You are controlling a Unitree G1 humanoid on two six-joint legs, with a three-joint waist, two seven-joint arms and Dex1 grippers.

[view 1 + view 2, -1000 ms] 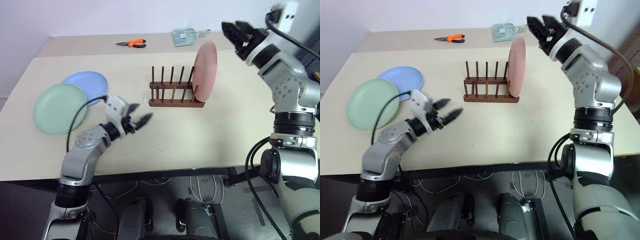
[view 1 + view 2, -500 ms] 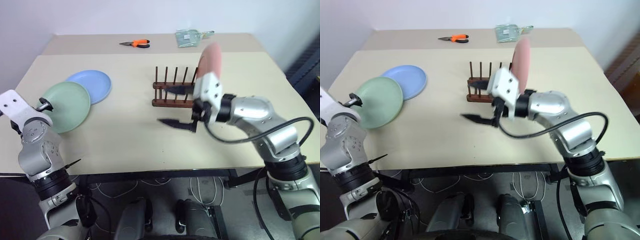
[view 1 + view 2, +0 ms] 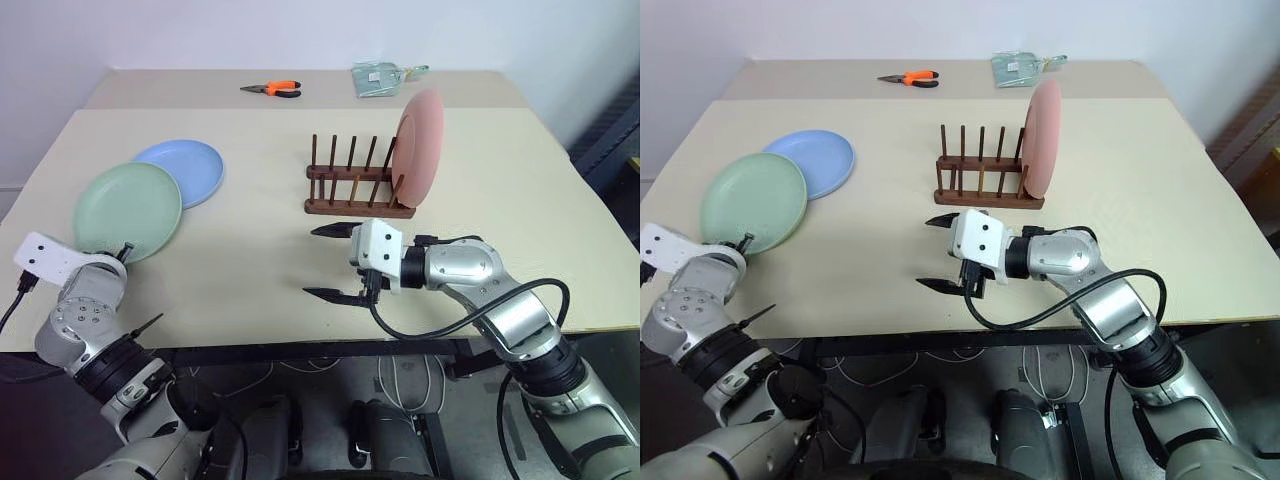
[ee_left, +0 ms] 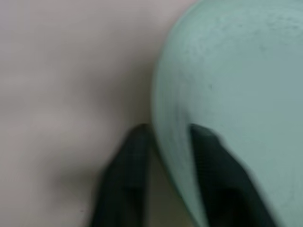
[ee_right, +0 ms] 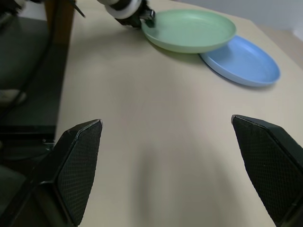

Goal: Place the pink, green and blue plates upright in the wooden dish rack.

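Left gripper closing on green plate rim

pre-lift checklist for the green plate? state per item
1. Left gripper closing on the green plate rim, one finger each side: ok.
2. Green plate lifted off the table: not ok, it lies flat with its far edge over the blue plate.
3. Right gripper open, holding nothing, low over the table near the front edge: ok.
4. Pink plate upright at the right end of the wooden dish rack: ok.
5. Free peg slots to the left of the pink plate: ok.
6. Grip firm enough for the lift: cannot tell.
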